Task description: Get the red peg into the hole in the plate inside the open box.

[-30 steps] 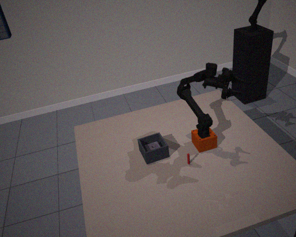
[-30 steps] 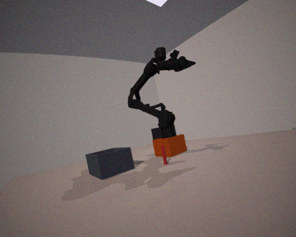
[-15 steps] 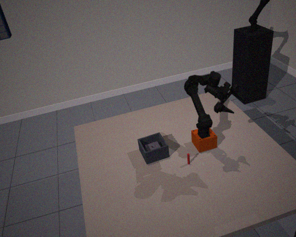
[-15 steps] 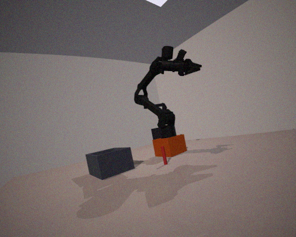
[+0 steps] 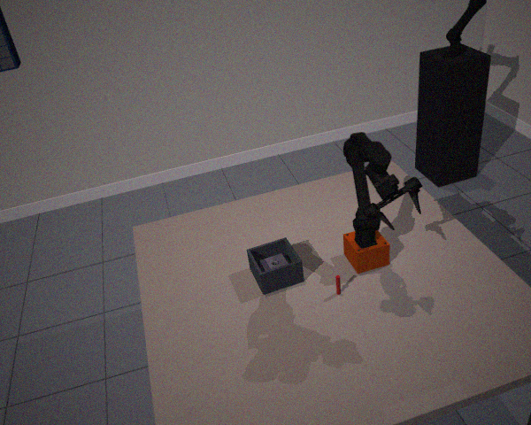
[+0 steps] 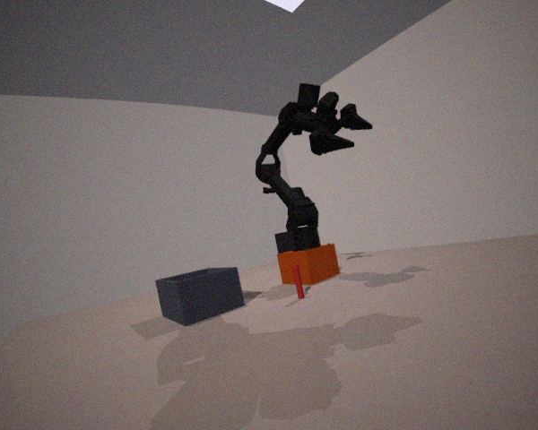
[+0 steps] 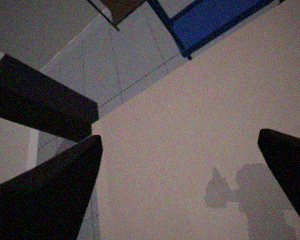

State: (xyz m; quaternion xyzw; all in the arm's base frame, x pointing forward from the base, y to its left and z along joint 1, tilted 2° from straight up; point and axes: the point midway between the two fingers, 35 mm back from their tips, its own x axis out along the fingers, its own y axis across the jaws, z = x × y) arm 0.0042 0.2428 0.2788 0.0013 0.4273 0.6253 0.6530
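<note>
The red peg (image 5: pixel 338 284) (image 6: pixel 299 282) stands upright on the table, between the box and the orange base block. The dark grey open box (image 5: pixel 283 276) (image 6: pixel 213 294) sits to its left in the top and exterior views. The light plate (image 5: pixel 281 260) with a small hole shows at the bottom of the box in the top view; the box walls hide it in the exterior view. My gripper (image 5: pixel 406 221) (image 6: pixel 362 135) (image 7: pixel 180 139) is wide open and empty, high above the table and away from peg and box. Neither peg nor box shows in the wrist view.
The orange base block (image 5: pixel 367 256) (image 6: pixel 308 264) carries the arm, close behind the peg. A tall black pedestal (image 5: pixel 450 114) (image 7: pixel 40 95) with another dark arm stands on the floor beyond the table (image 5: pixel 202 357). A blue-framed object (image 7: pixel 215 22) shows past the table edge in the wrist view.
</note>
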